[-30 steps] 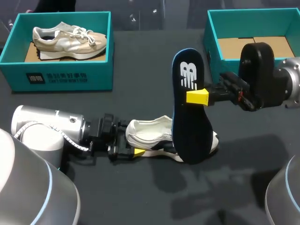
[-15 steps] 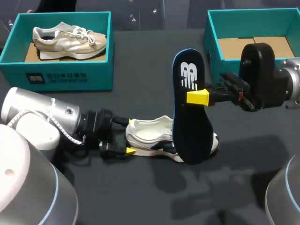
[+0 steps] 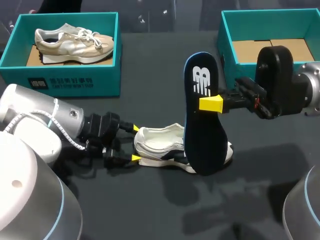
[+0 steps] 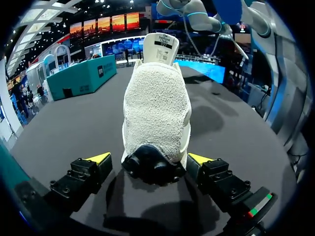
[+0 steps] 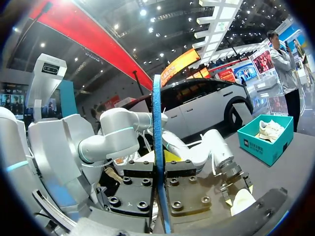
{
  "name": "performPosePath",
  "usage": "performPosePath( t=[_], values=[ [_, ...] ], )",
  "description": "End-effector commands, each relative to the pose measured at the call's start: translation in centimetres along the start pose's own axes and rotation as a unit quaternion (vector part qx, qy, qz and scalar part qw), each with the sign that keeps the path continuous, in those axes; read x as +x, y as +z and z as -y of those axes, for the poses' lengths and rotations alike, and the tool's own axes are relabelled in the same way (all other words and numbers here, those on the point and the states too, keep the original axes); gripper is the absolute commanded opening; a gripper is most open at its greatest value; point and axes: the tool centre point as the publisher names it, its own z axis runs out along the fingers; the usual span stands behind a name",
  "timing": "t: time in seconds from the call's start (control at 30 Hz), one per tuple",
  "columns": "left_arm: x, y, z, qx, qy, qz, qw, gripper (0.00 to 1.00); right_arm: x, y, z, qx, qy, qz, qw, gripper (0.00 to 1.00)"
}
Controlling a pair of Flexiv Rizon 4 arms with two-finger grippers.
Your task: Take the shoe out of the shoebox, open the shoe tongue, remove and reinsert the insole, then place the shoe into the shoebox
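Pinching the dark insole (image 3: 202, 120) between its two yellow-tipped fingers, the right gripper (image 3: 210, 103) is holding it up on end well above the white shoe (image 3: 160, 145). The insole's lower tip is hanging in front of the shoe's toe end, and its printed face is turning toward the head camera. From the right wrist, that insole is showing edge-on, a thin blue-rimmed line running straight up between the fingers.

The shoe itself is sitting on its sole on the dark table (image 3: 150, 210), outside both boxes. At the shoe's heel the left gripper (image 3: 135, 143) is moving with fingers spread, one yellow tip on each side of the heel. From the left wrist, the tips are flanking the dark heel tab rather than clamping it, and the tongue (image 4: 158, 46) is standing up at the shoe's far end.

Beyond the shoe and off to its left, a teal shoebox (image 3: 60, 82) is holding a beige shoe (image 3: 72, 40). Beyond the shoe to its right, a second teal shoebox (image 3: 227, 30) is sitting behind the right arm.
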Motion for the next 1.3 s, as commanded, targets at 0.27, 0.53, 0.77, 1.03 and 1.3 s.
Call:
performPosePath(
  t=[0.27, 0.53, 0.77, 1.03, 1.3],
  values=[
    [0.6, -3.5, 2.8, -0.265, -0.003, 0.005, 0.964, 1.00, 0.1, 0.1, 0.1, 0.000, 0.001, 0.001, 1.000, 0.00],
    [0.6, -3.5, 2.8, -0.265, -0.003, 0.005, 0.964, 1.00, 0.1, 0.1, 0.1, 0.000, 0.001, 0.001, 1.000, 0.00],
    [-0.3, -3.3, 3.3, -0.326, -0.017, 0.011, 0.945, 1.00, 0.1, 0.1, 0.1, 0.000, 0.001, 0.001, 1.000, 0.00],
    [-0.2, -2.4, 3.9, -0.378, 0.006, -0.015, 0.926, 1.00, 0.1, 0.1, 0.1, 0.000, 0.001, 0.001, 1.000, 0.00],
    [0.1, -2.1, 4.4, -0.405, 0.020, -0.022, 0.914, 1.00, 0.1, 0.1, 0.1, 0.000, 0.001, 0.001, 1.000, 0.00]
  ],
)
